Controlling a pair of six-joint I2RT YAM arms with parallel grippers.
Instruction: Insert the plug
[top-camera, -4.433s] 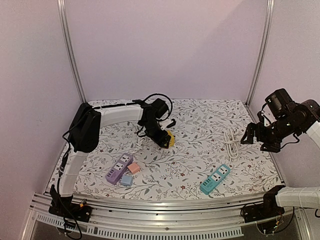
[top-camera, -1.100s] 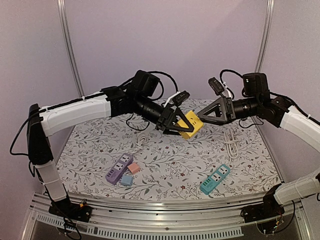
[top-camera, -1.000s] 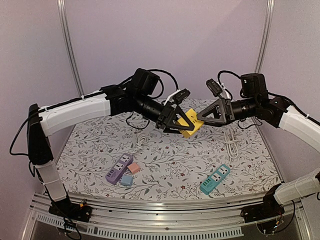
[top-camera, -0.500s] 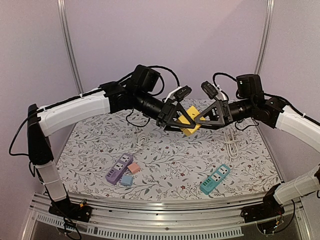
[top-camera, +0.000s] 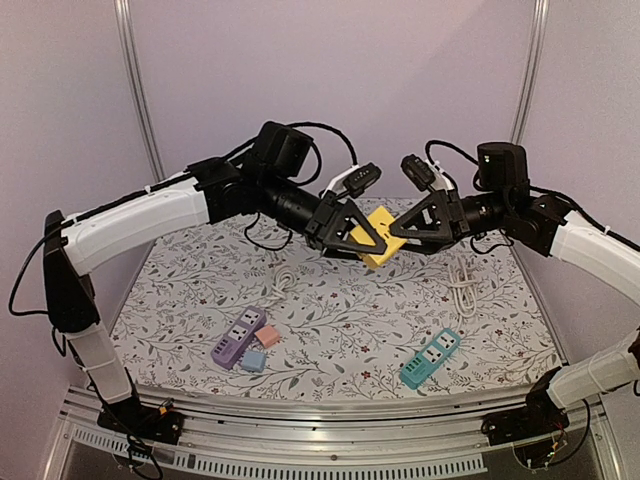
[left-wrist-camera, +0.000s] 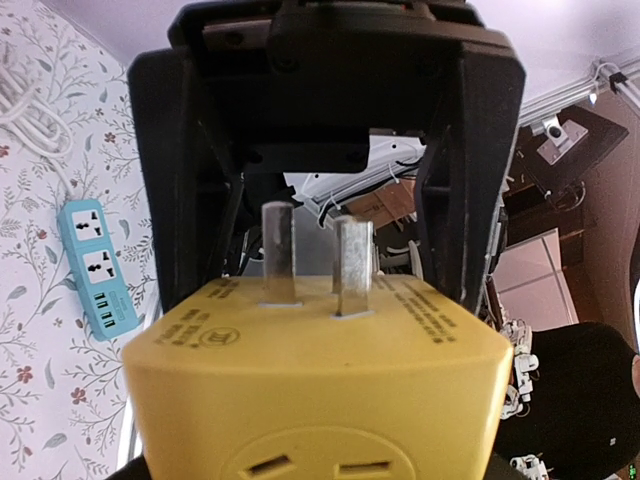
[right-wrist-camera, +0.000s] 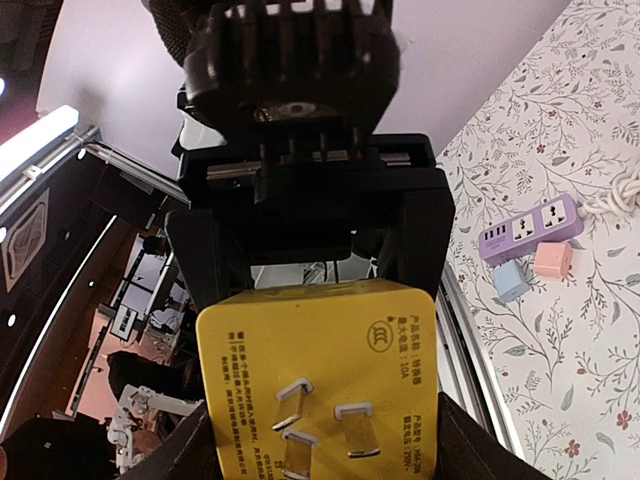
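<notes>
1. Setting. We see both arms raised and meeting in the air above the middle of the white floral-printed tablecloth (top-camera: 340, 315).
2. Task object. The yellow cube-shaped plastic plug adapter (top-camera: 383, 238) hangs tilted between the two grippers, well above the cloth.
3. Left gripper (top-camera: 366, 236). It is clamped on the adapter, with its black fingers on two opposite sides of the yellow body. The right wrist view shows this grip head-on.
4. Right gripper (top-camera: 400, 238). It faces the left one, and its fingers flank the prong end of the adapter on both sides. We cannot tell whether they press on the block.
5. Prong face, right wrist view. Three flat metal prongs (right-wrist-camera: 352, 415) stand out of the yellow face.
   - Above them we read an oval mark that looks like "CCC".
   - Beside the mark are short lines of print, in which "10A" is legible.
   - A column of print at the left edge is too small to read.
6. Left wrist view. Two of the prongs show from the side.
   - Below them lies a socket face with two slots (left-wrist-camera: 262, 465).
   - A ringed logo and a line of small print run along the edge, and we cannot read either.
7. On the cloth, front left. A purple plastic power strip (top-camera: 238, 338) lies with a pink cube adapter (top-camera: 267, 337) and a pale blue cube adapter (top-camera: 253, 361) just beside it.
8. On the cloth, front right. A teal plastic power strip (top-camera: 430, 358) shows two sockets and a row of small ports.
9. Cables. One white coiled cable (top-camera: 462, 283) lies behind the teal strip, and another white cable (top-camera: 285, 280) lies behind the purple one.
</notes>
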